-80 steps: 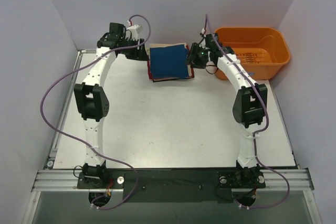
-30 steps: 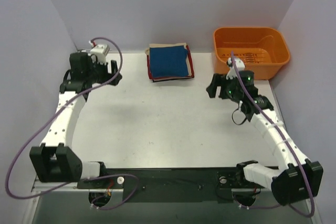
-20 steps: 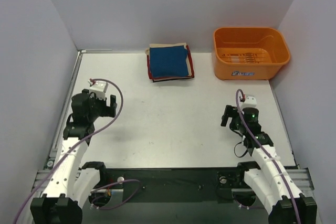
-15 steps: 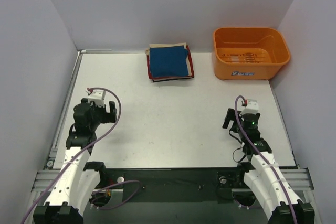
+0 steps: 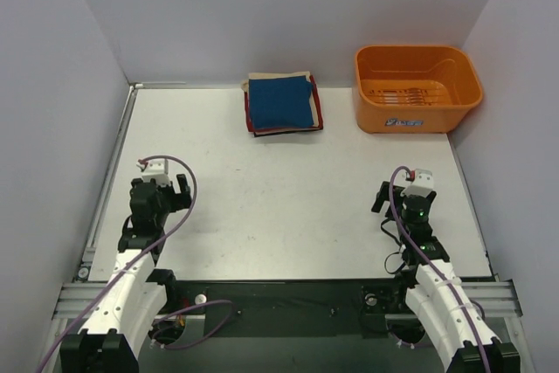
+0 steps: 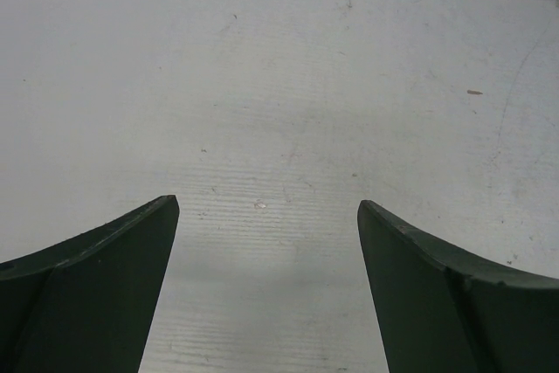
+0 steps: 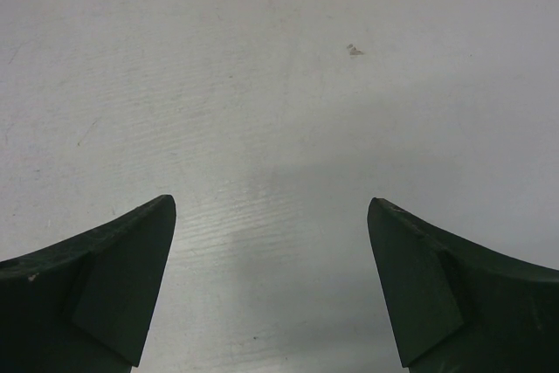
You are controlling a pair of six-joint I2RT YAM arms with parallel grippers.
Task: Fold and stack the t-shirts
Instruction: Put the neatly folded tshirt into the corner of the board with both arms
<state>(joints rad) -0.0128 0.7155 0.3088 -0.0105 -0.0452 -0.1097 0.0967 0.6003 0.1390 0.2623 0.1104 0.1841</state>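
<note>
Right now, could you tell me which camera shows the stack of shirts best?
The top view: the stack of shirts lies whole there, blue one uppermost. Both wrist views show only the table, their own fingers and at most a corner of the stack.

The folded t-shirts (image 5: 281,104) lie in one flat stack at the upper centre of the overhead frame, on the desk's far edge. A dark blue folded square sits on top; red, dark and beige edges show beneath it, slightly askew.
</note>
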